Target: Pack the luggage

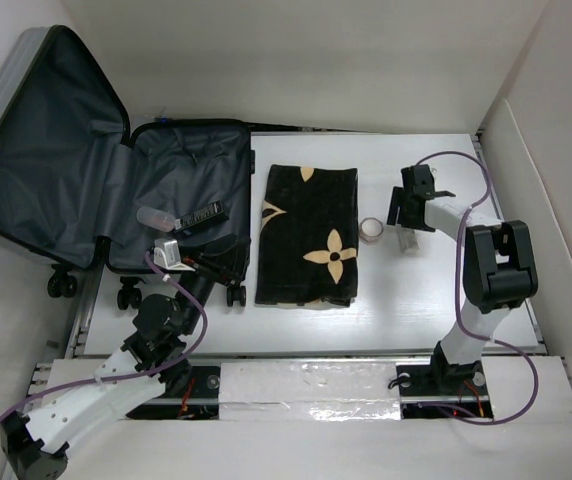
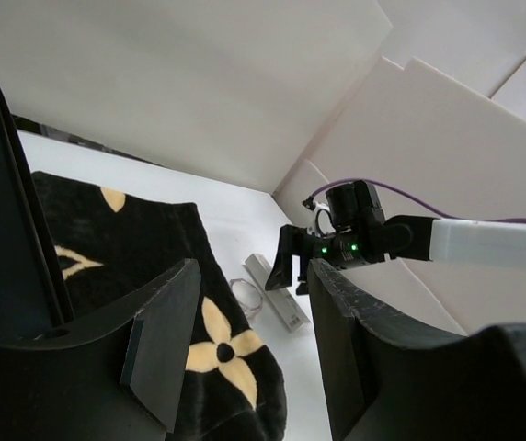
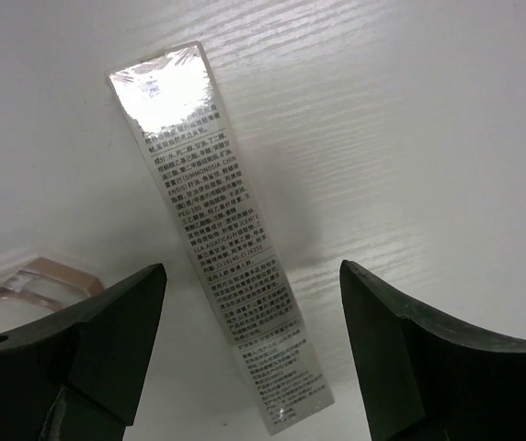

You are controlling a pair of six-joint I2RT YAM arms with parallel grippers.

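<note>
The luggage [image 1: 191,180], a silver-grey suitcase, lies open at the left with its lid [image 1: 46,150] leaning back. A clear bottle [image 1: 156,217] and a black item [image 1: 204,215] lie on its dark lining. My left gripper [image 1: 231,260] hovers at the suitcase's near right corner, open and empty [image 2: 254,349]. My right gripper [image 1: 406,212] is open and straddles a long silver box [image 3: 217,239] on the table without touching it [image 3: 249,340]. The box also shows in the top view [image 1: 407,241] and the left wrist view [image 2: 277,294].
A folded black cloth with tan flowers [image 1: 308,235] lies between the suitcase and the box, also in the left wrist view [image 2: 125,248]. A small round clear jar [image 1: 371,231] sits just left of the box [image 3: 24,285]. White walls enclose the table.
</note>
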